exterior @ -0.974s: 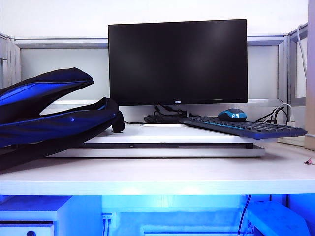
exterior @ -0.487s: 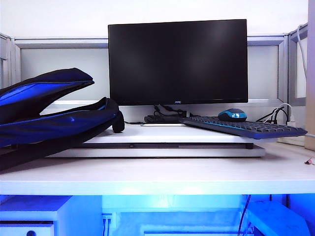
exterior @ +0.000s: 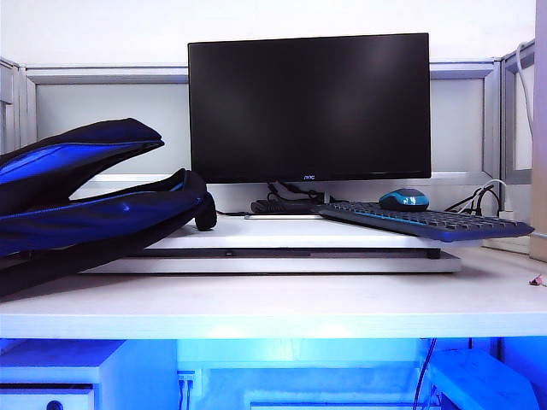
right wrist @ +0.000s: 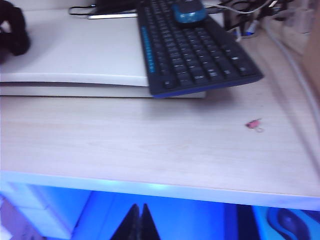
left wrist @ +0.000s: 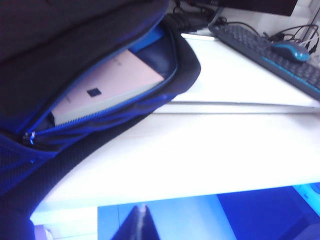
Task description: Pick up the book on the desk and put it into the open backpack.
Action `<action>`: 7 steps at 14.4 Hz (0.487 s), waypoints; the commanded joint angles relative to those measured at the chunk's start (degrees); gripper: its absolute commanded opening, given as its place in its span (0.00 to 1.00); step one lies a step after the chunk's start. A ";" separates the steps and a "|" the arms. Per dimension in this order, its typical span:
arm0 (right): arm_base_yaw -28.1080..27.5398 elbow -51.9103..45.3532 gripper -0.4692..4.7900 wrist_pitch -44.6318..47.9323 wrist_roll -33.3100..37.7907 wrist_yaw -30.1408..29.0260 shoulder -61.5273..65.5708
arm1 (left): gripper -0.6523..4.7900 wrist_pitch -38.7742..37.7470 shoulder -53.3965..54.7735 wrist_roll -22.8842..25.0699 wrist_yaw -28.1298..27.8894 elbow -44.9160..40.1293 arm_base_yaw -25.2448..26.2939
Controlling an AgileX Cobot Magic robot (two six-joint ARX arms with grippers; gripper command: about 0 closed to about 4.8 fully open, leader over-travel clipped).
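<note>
The pale pinkish book (left wrist: 107, 82) lies inside the open black backpack (left wrist: 60, 45), between its blue-lined lips; only part of its cover and white page edge shows. In the exterior view the backpack (exterior: 85, 205) rests open on the left of the desk (exterior: 273, 307), and the book is hidden there. My left gripper (left wrist: 142, 209) is shut and empty, out beyond the desk's front edge, a little short of the backpack. My right gripper (right wrist: 139, 206) is shut and empty too, also off the front edge of the desk (right wrist: 150, 140). Neither arm shows in the exterior view.
A white riser (exterior: 282, 248) carries a black monitor (exterior: 308, 107), a dark keyboard with blue trim (exterior: 419, 220) and a blue mouse (exterior: 403, 199). The keyboard (right wrist: 190, 50) overhangs the riser. A small pink clip (right wrist: 255, 124) lies on the desk. Cables (exterior: 483, 201) sit at the far right.
</note>
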 commanded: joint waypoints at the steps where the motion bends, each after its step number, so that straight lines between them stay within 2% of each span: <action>1: -4.00 -0.04 0.08 -0.42 -0.37 -0.94 0.00 | 0.11 1.62 0.00 0.28 -0.76 -2.25 0.00; 2: -6.23 -0.04 0.08 -0.42 -0.35 -2.36 0.00 | 0.11 2.05 0.00 0.28 -2.23 -3.02 0.00; 3: -9.86 -0.04 0.08 -0.70 -0.35 -4.55 0.00 | 0.11 2.47 0.00 0.37 -5.99 -4.09 0.02; 7: -17.66 -0.04 0.08 -0.94 -0.37 -7.74 0.00 | 0.11 3.45 0.11 3.98 -6.73 -7.50 0.04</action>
